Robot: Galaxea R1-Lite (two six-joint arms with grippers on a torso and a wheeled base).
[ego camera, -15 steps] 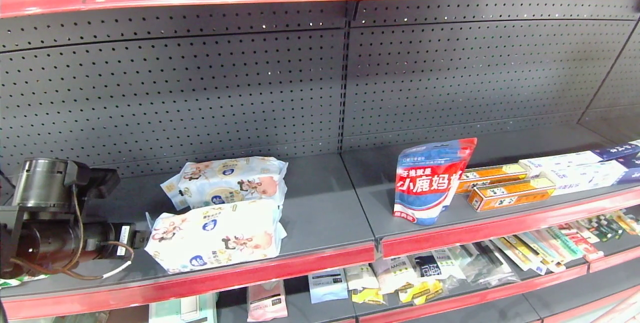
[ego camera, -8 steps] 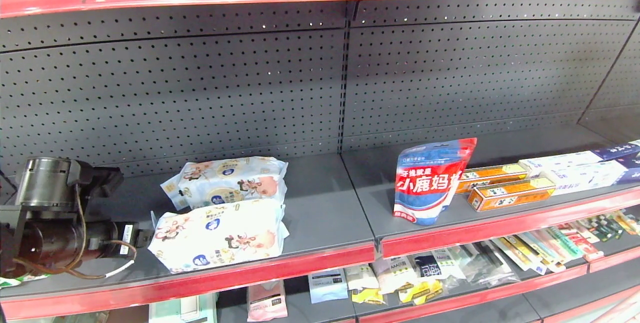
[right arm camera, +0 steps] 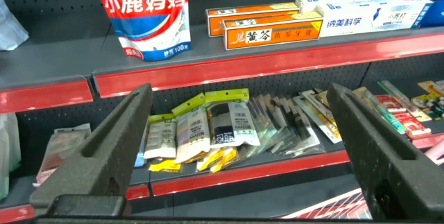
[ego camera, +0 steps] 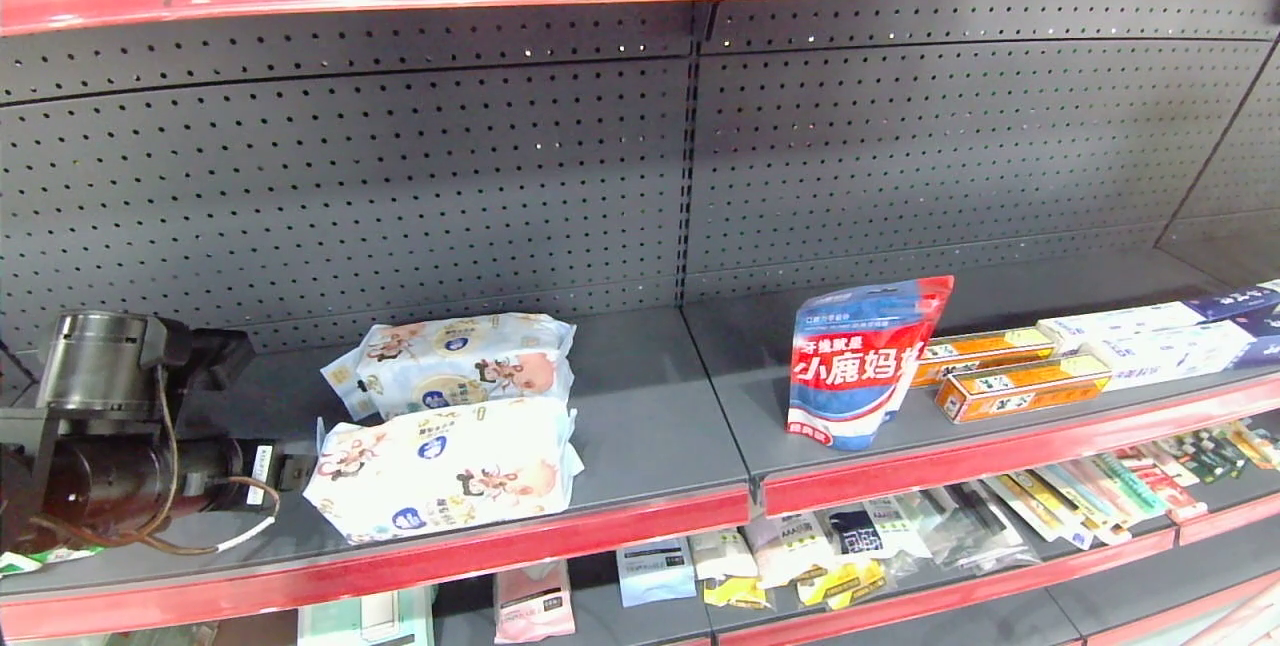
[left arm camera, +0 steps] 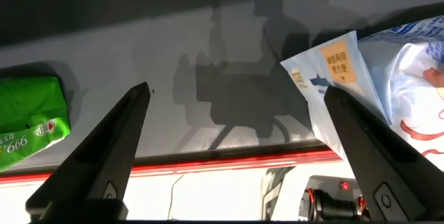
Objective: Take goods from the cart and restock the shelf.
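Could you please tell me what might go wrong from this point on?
1. The open left pincer sits close beside the front wipes pack, which lies near the shelf's red lip; a push could tip it off.
2. The upright pouch stands beside the orange boxes and might topple if bumped.

The left gripper (left arm camera: 237,91) hung over the grey shelf (left arm camera: 139,37), its dark jaws spread wide with nothing between them. A white printed pack (left arm camera: 388,78) lay just beside one jaw, and a green packet (left arm camera: 28,116) lay beyond the other. The shelf's red front strip (left arm camera: 229,163) ran below.
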